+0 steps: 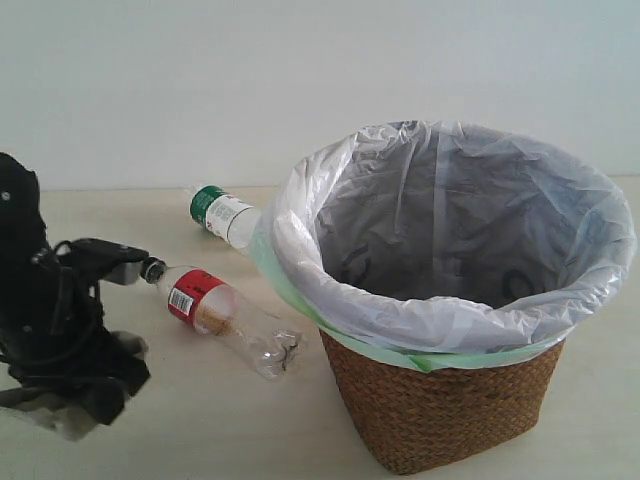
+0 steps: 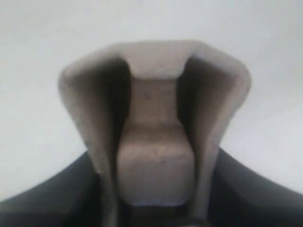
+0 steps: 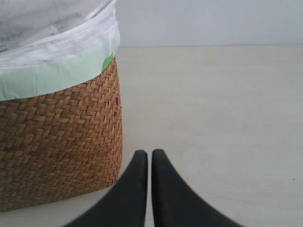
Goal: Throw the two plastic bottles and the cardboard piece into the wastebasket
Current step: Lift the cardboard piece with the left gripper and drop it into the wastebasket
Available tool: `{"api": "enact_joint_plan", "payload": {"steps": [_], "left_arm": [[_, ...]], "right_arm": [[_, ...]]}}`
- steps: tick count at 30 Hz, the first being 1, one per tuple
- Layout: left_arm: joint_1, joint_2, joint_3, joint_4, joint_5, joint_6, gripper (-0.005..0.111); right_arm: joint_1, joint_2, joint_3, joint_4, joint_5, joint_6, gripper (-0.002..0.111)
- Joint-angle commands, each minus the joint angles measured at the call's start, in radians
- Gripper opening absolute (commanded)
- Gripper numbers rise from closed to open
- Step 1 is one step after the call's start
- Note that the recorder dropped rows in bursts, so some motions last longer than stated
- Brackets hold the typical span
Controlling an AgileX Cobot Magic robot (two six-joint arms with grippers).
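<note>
The grey cardboard piece [image 2: 154, 137] fills the left wrist view, and my left gripper [image 2: 154, 210] is shut on it, its dark jaws on either side. In the exterior view that gripper [image 1: 75, 395] hangs low at the far left, with grey pulp edges [image 1: 55, 420] showing below it. A clear bottle with a red label [image 1: 215, 310] lies on the table with its black cap toward the left arm. The green-labelled bottle [image 1: 225, 215] lies behind it, one end hidden by the wastebasket's bag. The wicker wastebasket [image 1: 440, 410] stands on the right. My right gripper [image 3: 149, 155] is shut and empty beside the wastebasket [image 3: 57, 142].
A translucent white-green bag [image 1: 300, 210] drapes over the basket rim and overhangs toward the bottles. A pale wall runs behind the light table [image 1: 220, 430]. Bare tabletop [image 3: 218, 118] lies beside the right gripper.
</note>
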Motion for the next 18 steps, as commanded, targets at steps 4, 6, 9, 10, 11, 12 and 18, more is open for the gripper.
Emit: {"api": "enact_joint_plan", "payload": {"steps": [4,6,9,10,11,12,18], "left_arm": [[0.022,-0.288,-0.005,0.477,0.209,-0.517,0.004],[0.056,-0.346,-0.005,0.558,0.258,-0.585,0.004],[0.124,-0.404,-0.005,0.655,0.366,-0.627,0.004],[0.148,-0.414,-0.005,0.669,0.367,-0.627,0.004],[0.164,-0.418,-0.005,0.676,0.367,-0.627,0.004],[0.183,-0.423,-0.005,0.676,0.367,-0.627,0.004],[0.204,-0.401,-0.012,0.618,0.31,-0.587,0.004]], "right_arm": [[-0.006,-0.004,-0.001,-0.007,-0.006,-0.004,0.0],[-0.006,-0.004,-0.001,-0.007,-0.006,-0.004,0.0],[-0.006,-0.004,-0.001,-0.007,-0.006,-0.004,0.0],[-0.006,-0.004,-0.001,-0.007,-0.006,-0.004,0.0],[-0.006,-0.004,-0.001,-0.007,-0.006,-0.004,0.0],[-0.006,-0.004,-0.001,-0.007,-0.006,-0.004,0.0],[-0.006,-0.004,-0.001,-0.007,-0.006,-0.004,0.0]]}}
